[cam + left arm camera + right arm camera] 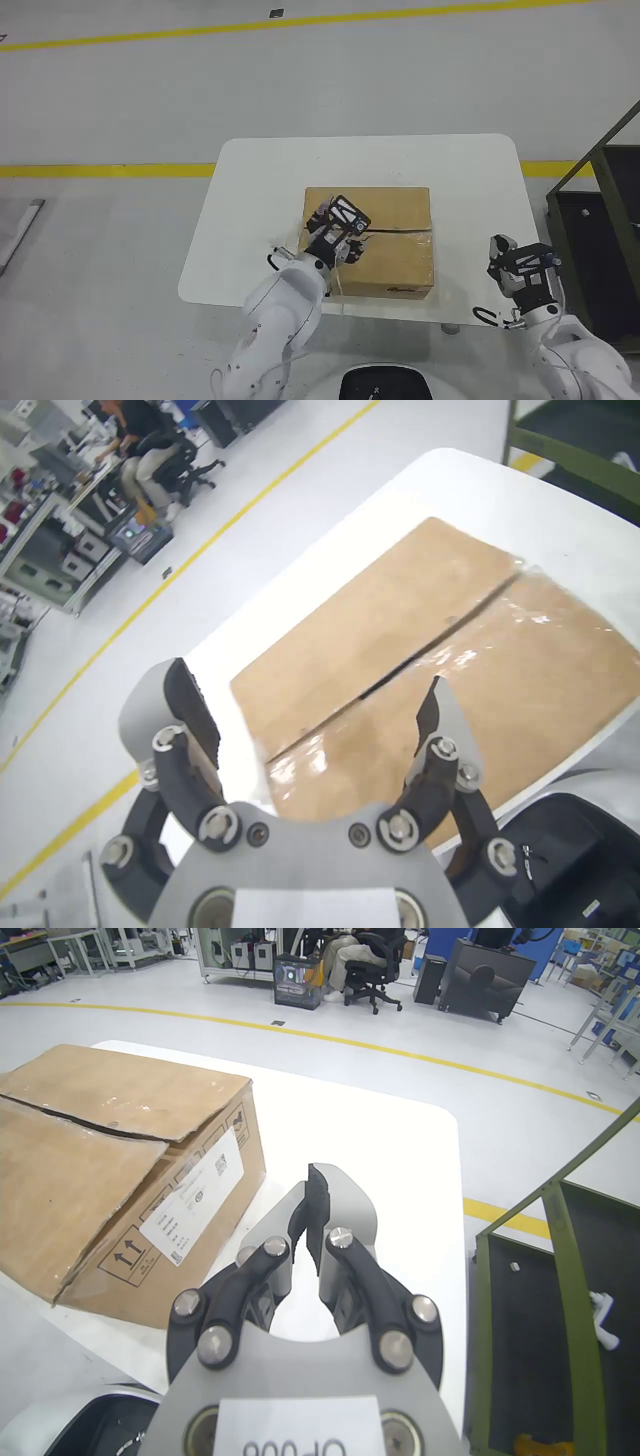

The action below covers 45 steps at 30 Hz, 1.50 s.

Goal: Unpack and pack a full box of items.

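Observation:
A brown cardboard box stands on the white table, its two top flaps lying flat with a dark seam and shiny tape between them. My left gripper hovers open above the box's left end; in the left wrist view the box lies under the spread fingers. My right gripper hangs shut over the table's near right corner, clear of the box, with nothing between its fingers.
A green-framed bin with dark walls stands just past the table's right edge; small white parts lie inside it. Bare tabletop lies to the right of the box and behind it.

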Motion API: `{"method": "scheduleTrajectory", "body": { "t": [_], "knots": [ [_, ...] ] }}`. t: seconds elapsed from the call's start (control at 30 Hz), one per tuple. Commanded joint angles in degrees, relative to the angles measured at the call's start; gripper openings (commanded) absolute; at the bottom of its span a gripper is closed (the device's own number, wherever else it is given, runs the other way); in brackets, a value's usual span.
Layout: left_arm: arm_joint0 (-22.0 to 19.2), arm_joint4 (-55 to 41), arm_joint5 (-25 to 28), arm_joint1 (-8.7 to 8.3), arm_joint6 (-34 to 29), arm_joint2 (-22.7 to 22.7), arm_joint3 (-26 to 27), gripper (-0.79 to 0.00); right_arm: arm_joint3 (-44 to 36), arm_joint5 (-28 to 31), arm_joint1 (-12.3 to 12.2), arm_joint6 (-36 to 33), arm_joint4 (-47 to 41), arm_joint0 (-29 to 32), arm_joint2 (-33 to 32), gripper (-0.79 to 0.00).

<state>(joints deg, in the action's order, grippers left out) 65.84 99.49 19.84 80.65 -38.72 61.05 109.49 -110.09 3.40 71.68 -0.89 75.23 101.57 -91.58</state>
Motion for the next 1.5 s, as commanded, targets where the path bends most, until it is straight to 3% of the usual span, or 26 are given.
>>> {"method": "scheduleTrajectory", "body": {
  "t": [0.0, 0.23, 0.5, 0.83, 1.2, 1.27, 1.3, 1.33, 1.47],
  "knots": [
    [-2.3, 0.7, 1.4, 0.33, -0.1, -2.7, -2.7, 0.0, -0.1, 0.1, 0.0, 0.4, -0.2, 1.0, -0.8, -0.785],
    [-8.9, 5.1, 4.2, 1.11, -2.0, -6.7, -10.1, 0.0, -0.1, -0.3, 0.0, 1.5, -1.2, 3.2, -2.3, -0.785],
    [-13.0, 11.8, 6.8, 1.65, -3.8, -10.0, -15.5, 0.0, -0.2, -0.2, 0.0, 1.9, -1.5, 3.8, -3.0, -0.785],
    [-14.8, 19.8, 5.8, 1.89, -2.1, -11.2, -20.1, 0.0, -0.2, -0.5, 0.1, 2.0, -1.3, 3.6, -3.2, -0.785],
    [-14.2, 23.1, 5.2, 2.16, 0.7, -11.5, -21.1, 0.0, -0.5, -0.8, 0.3, 2.2, -1.5, 4.0, -3.1, -0.785],
    [-13.9, 23.7, 4.2, 2.15, 2.3, -11.4, -20.9, -0.536, -0.5, -0.8, 0.3, 2.2, -1.5, 4.0, -3.1, -0.785],
    [-13.6, 23.4, 3.8, 2.18, 2.8, -11.2, -20.8, -0.693, -0.6, -0.9, 0.3, 2.3, -1.5, 4.1, -3.1, -0.785],
    [-13.6, 23.8, 4.1, 2.17, 3.3, -11.3, -20.8, -0.785, -0.6, -0.8, 0.3, 2.3, -1.4, 4.1, -3.0, -0.785],
    [-13.1, 24.4, 4.5, 2.2, 4.0, -11.1, -20.6, -0.785, -0.7, -0.8, 0.4, 2.3, -1.4, 4.2, -3.0, -0.785]
  ]
}}
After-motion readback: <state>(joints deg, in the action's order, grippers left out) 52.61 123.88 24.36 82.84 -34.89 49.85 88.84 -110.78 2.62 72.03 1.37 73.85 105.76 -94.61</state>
